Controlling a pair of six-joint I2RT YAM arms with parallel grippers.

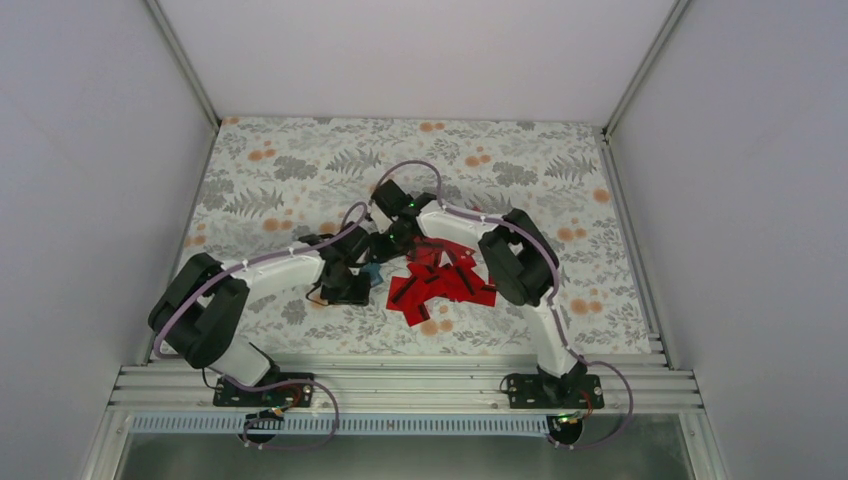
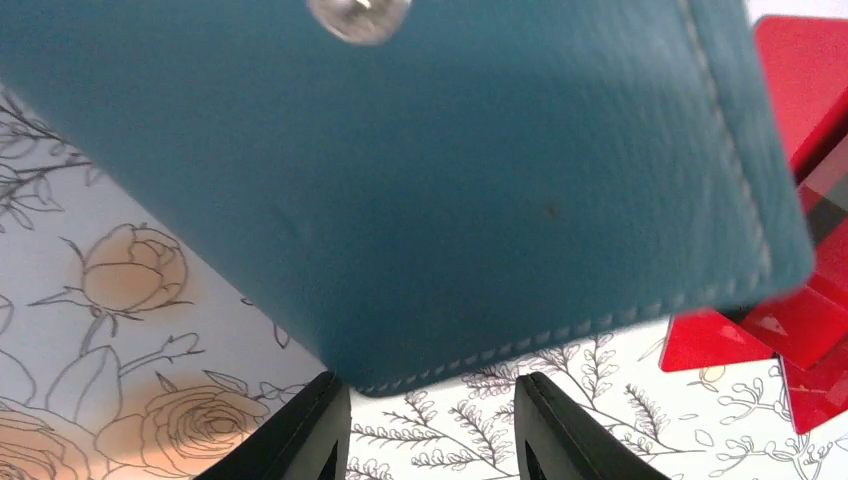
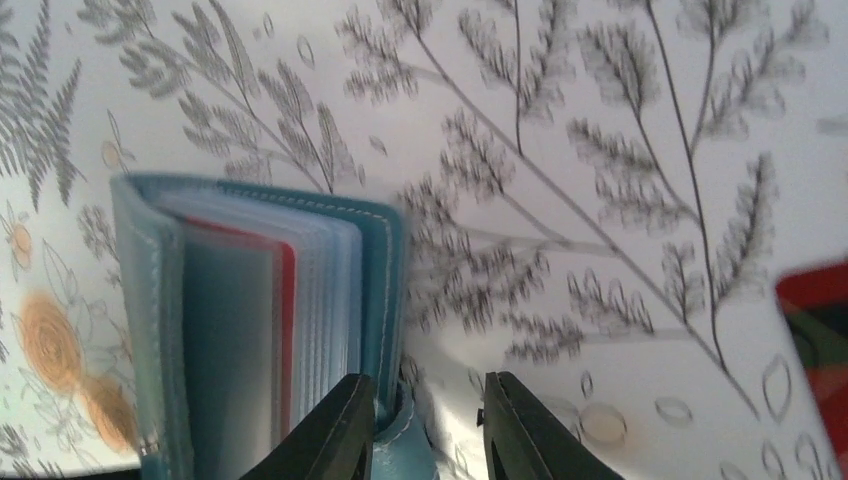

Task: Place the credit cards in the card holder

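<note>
Card holder (image 2: 450, 200) open, credit cards (image 1: 440, 285) at its 3 o'clock.
Left jaws, right jaws half-spread at it; grip cannot be told.

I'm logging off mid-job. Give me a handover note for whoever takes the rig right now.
Left gripper: open, nothing between the jaws; the cover of the card holder sits just past them.
Right gripper: jaws apart around the holder's teal tab; grip unclear.
Holder stands open between the arms, one red card in a sleeve.
Remaining credit cards lie piled on the table to its right.
Left to do: load that pile.
</note>
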